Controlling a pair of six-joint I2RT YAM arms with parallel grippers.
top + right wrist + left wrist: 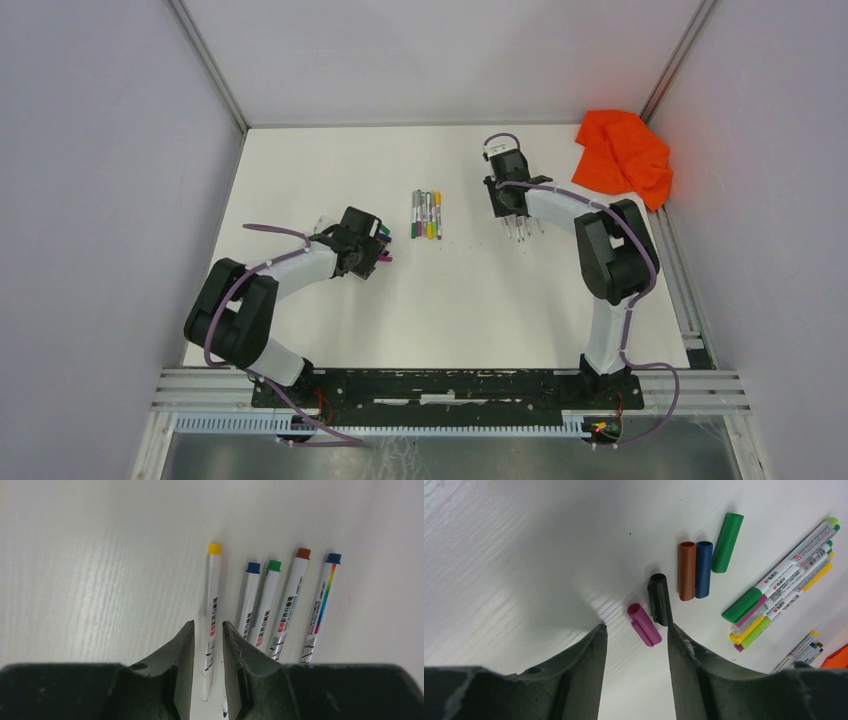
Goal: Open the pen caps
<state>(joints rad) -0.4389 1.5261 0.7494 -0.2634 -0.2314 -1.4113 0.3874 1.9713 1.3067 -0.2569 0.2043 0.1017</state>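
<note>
Left hand (636, 626): spread over magenta cap (644, 625). Right hand (208, 623): spread astride yellow-ended pen (213, 580); sideways drift could roll it into blue-ended pen (250, 597) beside.

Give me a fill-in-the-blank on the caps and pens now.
The stubby magenta plastic cap by the left end effector lies beside a ___ cap.
The left wrist view shows ___ loose caps.
The slim white pen between the right end effector's jaws has a ___ end.
The crumpled orange cloth lies at the white table's far ___ corner.
Missing: black, five, yellow, right.
</note>
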